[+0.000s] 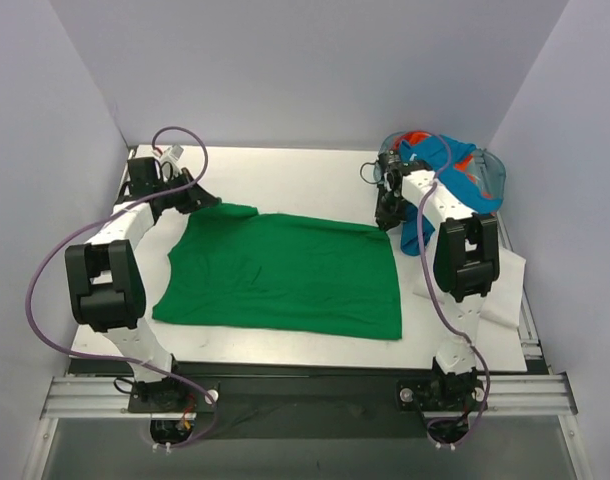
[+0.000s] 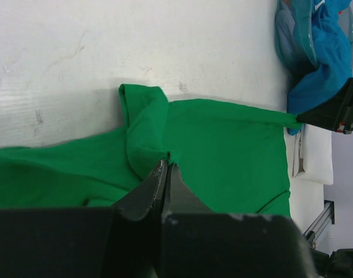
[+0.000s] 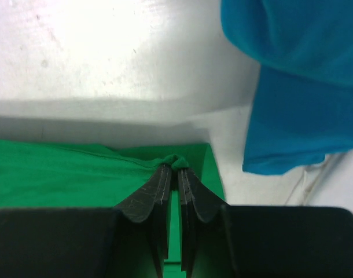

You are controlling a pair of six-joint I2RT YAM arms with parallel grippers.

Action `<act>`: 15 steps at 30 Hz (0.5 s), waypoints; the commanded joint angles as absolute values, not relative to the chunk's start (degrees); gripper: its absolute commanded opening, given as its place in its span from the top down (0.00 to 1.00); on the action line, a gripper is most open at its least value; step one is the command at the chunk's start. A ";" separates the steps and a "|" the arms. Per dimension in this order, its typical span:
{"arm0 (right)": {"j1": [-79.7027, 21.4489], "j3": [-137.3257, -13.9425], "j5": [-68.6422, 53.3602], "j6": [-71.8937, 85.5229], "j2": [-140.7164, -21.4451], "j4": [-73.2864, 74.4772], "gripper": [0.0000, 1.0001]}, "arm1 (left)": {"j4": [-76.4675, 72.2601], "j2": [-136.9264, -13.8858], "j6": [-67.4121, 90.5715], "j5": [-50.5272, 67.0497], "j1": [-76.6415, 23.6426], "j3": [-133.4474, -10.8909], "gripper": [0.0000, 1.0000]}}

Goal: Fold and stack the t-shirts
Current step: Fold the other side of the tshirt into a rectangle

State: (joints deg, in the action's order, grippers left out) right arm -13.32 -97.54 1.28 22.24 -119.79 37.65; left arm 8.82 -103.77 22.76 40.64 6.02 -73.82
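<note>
Left end effector (image 2: 166, 165) clamps green t-shirt (image 1: 285, 275) corner; right end effector (image 3: 175, 168) clamps another.

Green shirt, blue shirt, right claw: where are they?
green t-shirt (image 1: 285, 275), top view, middle of its flat cloth.
blue t-shirt (image 3: 292, 87), right wrist view, its hanging fold.
right gripper (image 3: 175, 168), right wrist view, between its fingertips.

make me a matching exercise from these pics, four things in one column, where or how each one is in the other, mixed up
1 green shirt
2 blue shirt
3 left pincer
4 right pincer

a heaped at the far right
b shut on the green shirt's far left corner
c spread flat in the middle
d shut on the green shirt's far right corner

Pairs: 1-c, 2-a, 3-b, 4-d
</note>
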 commanded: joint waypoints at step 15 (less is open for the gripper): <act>-17.22 -77.00 2.55 22.76 -99.59 36.83 1.00 | 21.00 -77.18 17.05 23.21 6.59 -57.57 1.00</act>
State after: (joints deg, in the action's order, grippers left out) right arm -16.25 -79.37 1.28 22.37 -104.05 35.11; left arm 18.50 -81.60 18.68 27.55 6.20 -58.39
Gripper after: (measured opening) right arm 0.080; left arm 0.026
